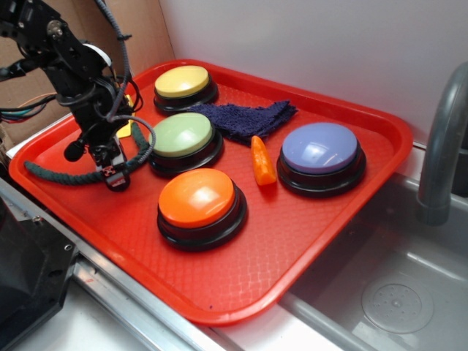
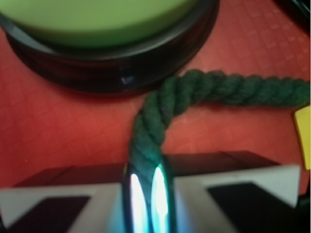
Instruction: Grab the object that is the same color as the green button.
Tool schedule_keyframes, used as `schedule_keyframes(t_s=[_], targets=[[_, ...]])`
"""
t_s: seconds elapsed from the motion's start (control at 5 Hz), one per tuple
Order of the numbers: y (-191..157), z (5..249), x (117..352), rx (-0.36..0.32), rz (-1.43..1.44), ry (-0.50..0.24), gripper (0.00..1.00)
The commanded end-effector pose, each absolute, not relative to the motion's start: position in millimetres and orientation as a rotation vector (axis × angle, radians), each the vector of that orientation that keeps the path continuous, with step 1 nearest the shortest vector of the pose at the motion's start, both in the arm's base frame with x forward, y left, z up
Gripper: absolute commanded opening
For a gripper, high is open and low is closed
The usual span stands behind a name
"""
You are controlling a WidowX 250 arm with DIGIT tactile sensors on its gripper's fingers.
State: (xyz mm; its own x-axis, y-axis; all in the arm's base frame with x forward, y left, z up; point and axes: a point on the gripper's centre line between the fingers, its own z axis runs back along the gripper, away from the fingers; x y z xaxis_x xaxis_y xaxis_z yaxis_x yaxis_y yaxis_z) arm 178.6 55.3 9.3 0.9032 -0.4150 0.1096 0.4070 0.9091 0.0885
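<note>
At the bottom of the wrist view, the gripper (image 2: pixel 146 194) has its fingers (image 2: pixel 133 196) clenched on the one green rope (image 2: pixel 160 109). Beyond it sits the green button (image 2: pixel 97 19), one of four buttons on the red tray (image 1: pixel 241 285).

**A white wall, a steel sink**

A plain white wall (image 1: pixel 307 44) stood behind the scene under soft, even light. Brown cardboard (image 1: pixel 139 29) filled the left corner. A grey metal sink basin (image 1: pixel 395 292) lay at lower right, a grey faucet (image 1: pixel 442 146) curving above it.
</note>
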Motion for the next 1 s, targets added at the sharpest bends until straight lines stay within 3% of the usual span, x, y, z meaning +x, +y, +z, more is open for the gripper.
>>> schedule_keyframes(t_s=[0.0, 0.4, 0.6, 0.8], targets=[[50.8, 59.1, 175.5, 0.034, -0.173, -0.111, 0.00], [8.9, 152.2, 174.6, 0.034, 0.063, -0.093, 0.00], [-6.7, 199.2, 176.4, -0.034, 0.111, -0.149, 0.00], [-3.7, 210.1, 179.4, -0.027, 0.164, -0.165, 0.00]])
